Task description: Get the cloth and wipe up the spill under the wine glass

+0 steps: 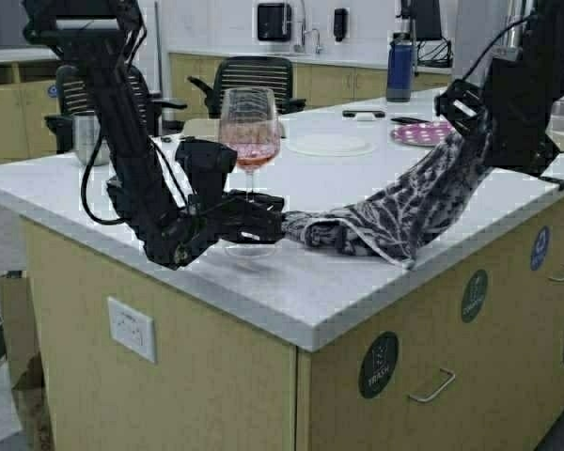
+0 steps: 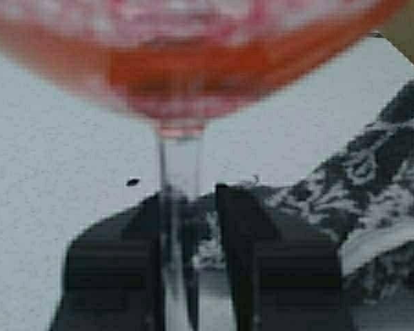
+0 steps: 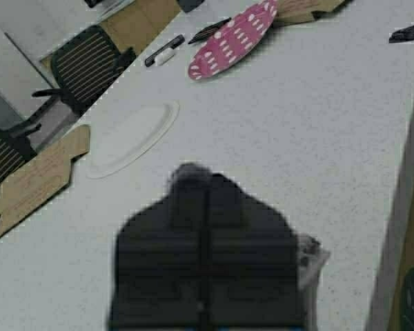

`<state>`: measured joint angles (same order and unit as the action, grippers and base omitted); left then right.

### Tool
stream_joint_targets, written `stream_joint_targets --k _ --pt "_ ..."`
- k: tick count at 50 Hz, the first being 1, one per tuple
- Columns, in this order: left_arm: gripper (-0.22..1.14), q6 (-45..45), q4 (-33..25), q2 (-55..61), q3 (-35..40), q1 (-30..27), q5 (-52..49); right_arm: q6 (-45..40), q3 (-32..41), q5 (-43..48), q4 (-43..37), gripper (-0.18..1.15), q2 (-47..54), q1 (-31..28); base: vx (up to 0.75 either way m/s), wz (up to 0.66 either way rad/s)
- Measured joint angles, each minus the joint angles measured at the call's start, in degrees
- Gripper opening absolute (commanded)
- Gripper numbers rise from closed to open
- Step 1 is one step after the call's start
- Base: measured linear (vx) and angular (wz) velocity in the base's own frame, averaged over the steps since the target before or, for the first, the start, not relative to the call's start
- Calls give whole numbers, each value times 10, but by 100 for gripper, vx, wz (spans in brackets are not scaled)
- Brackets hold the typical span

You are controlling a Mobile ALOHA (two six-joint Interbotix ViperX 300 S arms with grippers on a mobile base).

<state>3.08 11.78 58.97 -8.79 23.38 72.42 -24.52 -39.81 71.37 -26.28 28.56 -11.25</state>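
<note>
The wine glass (image 1: pixel 249 132) is tall and clear, with pink liquid in its bowl, near the counter's front left corner. My left gripper (image 1: pixel 263 202) is opening around its stem (image 2: pixel 179 162), with a finger on each side (image 2: pixel 188 196). I cannot tell whether the round foot (image 1: pixel 249 250) touches the counter. My right gripper (image 1: pixel 470 117) is raised over the counter's right side and shut on the dark floral cloth (image 1: pixel 423 197). The cloth hangs down leftward, and its lower end lies bunched on the counter right beside the glass foot (image 2: pixel 372 158). A scrap of cloth shows beside the shut right fingers (image 3: pixel 310 258). The spill itself is not clearly visible.
A white plate (image 1: pixel 329 144), a pink dotted plate (image 1: pixel 421 133), a marker (image 1: pixel 364 114) and a blue bottle (image 1: pixel 400 68) sit farther back. A steel tumbler (image 1: pixel 89 139) stands at far left. The counter's front edge (image 1: pixel 301 329) is close to the glass. Office chairs stand behind.
</note>
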Motion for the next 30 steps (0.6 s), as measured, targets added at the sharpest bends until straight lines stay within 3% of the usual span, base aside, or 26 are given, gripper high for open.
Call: stream_joint_targets --k 12,30 --pt "70 -1 1 0 -6 4 1 1 -1 0 14 7 0 0 0 0" --pt "70 -7 -19 -19 -74 5 30 1 -1 0 38 7 0 0 0 0"
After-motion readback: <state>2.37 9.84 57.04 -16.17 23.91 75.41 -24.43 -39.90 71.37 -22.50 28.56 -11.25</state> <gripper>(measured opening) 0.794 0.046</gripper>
